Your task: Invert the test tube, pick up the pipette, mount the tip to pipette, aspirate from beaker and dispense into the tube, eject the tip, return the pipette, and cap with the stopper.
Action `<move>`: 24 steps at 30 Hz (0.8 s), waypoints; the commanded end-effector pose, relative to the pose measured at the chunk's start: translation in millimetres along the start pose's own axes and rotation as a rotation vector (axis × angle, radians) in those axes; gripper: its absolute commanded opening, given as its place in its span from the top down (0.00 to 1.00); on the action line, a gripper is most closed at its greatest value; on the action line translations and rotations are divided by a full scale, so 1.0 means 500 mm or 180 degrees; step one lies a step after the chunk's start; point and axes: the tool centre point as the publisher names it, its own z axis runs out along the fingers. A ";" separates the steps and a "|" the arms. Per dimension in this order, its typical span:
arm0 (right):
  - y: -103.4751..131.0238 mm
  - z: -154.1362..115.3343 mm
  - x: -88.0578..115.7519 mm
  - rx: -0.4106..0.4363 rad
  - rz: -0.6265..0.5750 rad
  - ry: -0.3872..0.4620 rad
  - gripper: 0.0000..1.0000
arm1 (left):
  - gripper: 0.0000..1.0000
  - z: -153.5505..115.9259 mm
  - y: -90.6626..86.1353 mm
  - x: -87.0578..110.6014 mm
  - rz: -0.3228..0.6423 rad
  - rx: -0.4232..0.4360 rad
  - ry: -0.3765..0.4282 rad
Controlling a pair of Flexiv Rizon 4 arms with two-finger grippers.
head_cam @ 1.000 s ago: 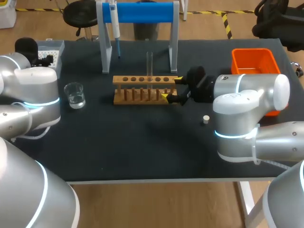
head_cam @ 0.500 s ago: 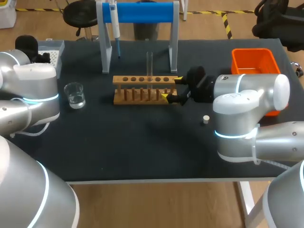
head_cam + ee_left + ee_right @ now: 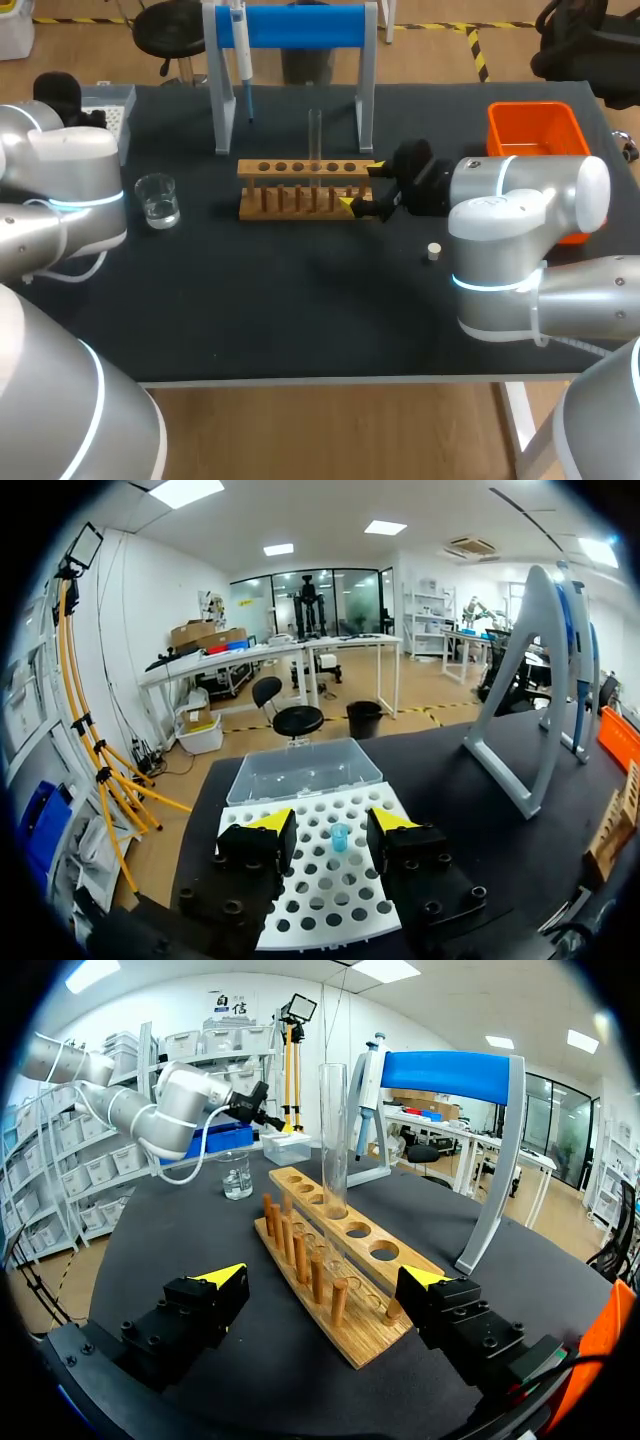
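Black tabletop (image 3: pixel 300 300) is shared by beaker (image 3: pixel 157 199), stopper (image 3: pixel 433 251) and orange bin (image 3: pixel 533 130); left gripper (image 3: pixel 332 821) is spread above tip box (image 3: pixel 310 905), right gripper (image 3: pixel 325 1277) astride wooden rack (image 3: pixel 350 1345).

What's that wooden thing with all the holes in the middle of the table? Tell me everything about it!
It is a light brown wooden rack for test tubes, resting flat on the dark table. Its top plank has a row of round holes, and a row of short pegs stands beside them. One clear glass test tube stands upright in one hole; the other holes look empty. The right gripper sits at the rack's end, jaws open on either side, not gripping it.
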 end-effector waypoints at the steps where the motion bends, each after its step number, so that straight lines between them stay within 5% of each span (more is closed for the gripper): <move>1: -0.001 0.000 0.000 -0.0005 -0.0002 -0.0001 0.00 | 0.55 0.007 -0.005 -0.003 0.0006 -0.0046 0.0020; 24: -0.001 0.000 0.000 -0.0005 -0.0002 -0.0001 0.00 | 0.56 0.022 0.008 -0.002 -0.0019 -0.0082 0.0054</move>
